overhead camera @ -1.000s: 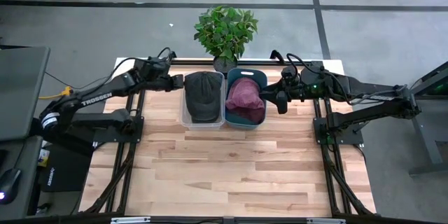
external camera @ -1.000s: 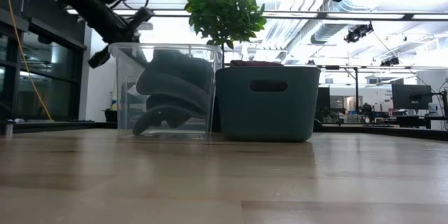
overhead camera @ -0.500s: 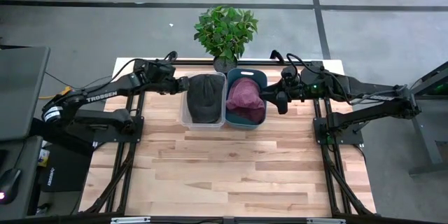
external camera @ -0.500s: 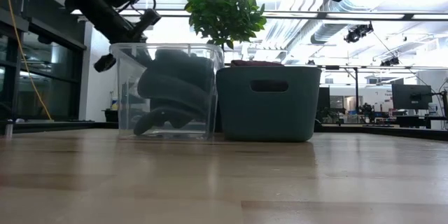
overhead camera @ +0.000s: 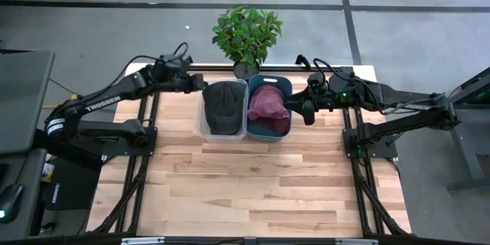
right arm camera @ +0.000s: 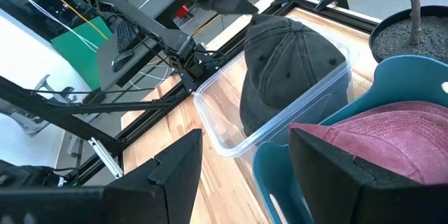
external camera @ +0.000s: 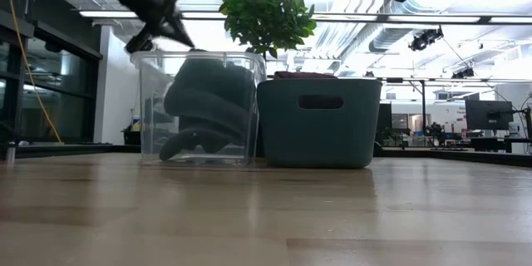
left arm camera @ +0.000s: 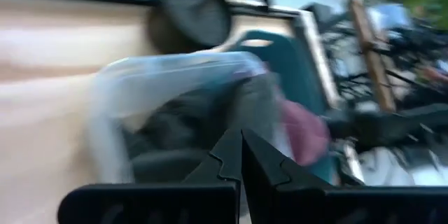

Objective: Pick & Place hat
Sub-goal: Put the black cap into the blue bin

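Two hats, two bins, side by side at table's far edge. From left: left gripper (overhead camera: 200,84) raised just off outer rim of clear bin (overhead camera: 205,126), fingers pressed together in left wrist view, nothing between them; nose aimed across toward the bins. Dark grey cap (overhead camera: 223,106) inside clear bin, tipped on edge in low view, long axis running front to back along the bin, crown toward plant (overhead camera: 246,34). Cap thus directly ahead of and a little below left jaws; left arm judged the nearer for it. Next over, teal bin (overhead camera: 285,83) touching clear bin, maroon cap (overhead camera: 267,103) mounded at its top. Farthest right, right gripper (overhead camera: 306,112) parked just beside teal bin's outer wall, fingers half open, empty. Coming move likely to need left fingers parted before dropping over the rim.
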{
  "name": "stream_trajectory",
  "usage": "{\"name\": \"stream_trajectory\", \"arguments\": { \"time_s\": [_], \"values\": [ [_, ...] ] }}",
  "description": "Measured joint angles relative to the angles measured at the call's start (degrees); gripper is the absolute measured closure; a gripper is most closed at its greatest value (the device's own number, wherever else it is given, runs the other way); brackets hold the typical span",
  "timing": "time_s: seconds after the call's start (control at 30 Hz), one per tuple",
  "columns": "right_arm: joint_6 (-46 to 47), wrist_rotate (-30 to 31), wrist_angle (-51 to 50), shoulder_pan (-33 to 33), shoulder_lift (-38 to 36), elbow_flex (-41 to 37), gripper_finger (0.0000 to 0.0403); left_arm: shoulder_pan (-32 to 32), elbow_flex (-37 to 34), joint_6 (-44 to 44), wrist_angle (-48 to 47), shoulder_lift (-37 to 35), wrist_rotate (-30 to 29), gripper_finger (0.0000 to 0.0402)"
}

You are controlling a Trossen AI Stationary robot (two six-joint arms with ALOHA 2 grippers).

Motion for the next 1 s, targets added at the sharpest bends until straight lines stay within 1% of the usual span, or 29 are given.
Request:
{"name": "stream_trajectory", "arguments": {
  "time_s": [0.13, 0.3, 0.37, 0.5, 0.6, 0.67, 0.73, 0.83, 1.0],
  "values": [
    [-0.14, -0.01, 0.00, -0.01, 0.00, 0.00, 0.0194, -0.47, 2.76, 5.82, 1.06, 0.33, 2.51, 0.0401],
    [-0.51, 0.01, -0.01, -0.02, 0.00, 0.00, 0.0194, -3.92, 4.90, 16.22, 0.56, 4.22, 2.73, 0.0401],
    [-0.77, 0.07, -0.01, 0.00, 0.00, 0.00, 0.0194, -5.38, 5.59, 18.12, 0.37, 5.40, 2.70, 0.0401],
    [-0.76, 0.09, -0.01, 0.00, 0.00, 0.00, 0.0194, -8.44, 5.86, 19.15, -1.40, 9.41, -1.04, 0.0401],
    [-0.74, 0.12, -0.03, 0.00, 0.00, 0.00, 0.0194, -10.30, 5.86, 19.20, -1.49, 12.67, -6.21, 0.0401],
    [-0.73, 0.09, -0.03, 0.00, 0.00, 0.00, 0.0194, -10.93, 5.86, 19.13, -3.14, 14.29, -10.04, 0.0401],
    [-0.38, 0.05, -0.03, 0.00, 0.00, 0.00, 0.0194, -11.02, 5.86, 18.72, -3.94, 16.00, -12.44, 0.0401],
    [-0.24, 0.01, -0.07, -0.01, 0.00, 0.00, 0.0194, -10.91, 5.86, 16.98, -5.49, 18.30, -11.51, 0.0401],
    [-0.04, -0.02, -0.12, 0.00, 0.00, 0.00, 0.0194, -10.91, 5.88, 16.12, -5.61, 20.14, -10.33, 0.0401]
  ]
}}
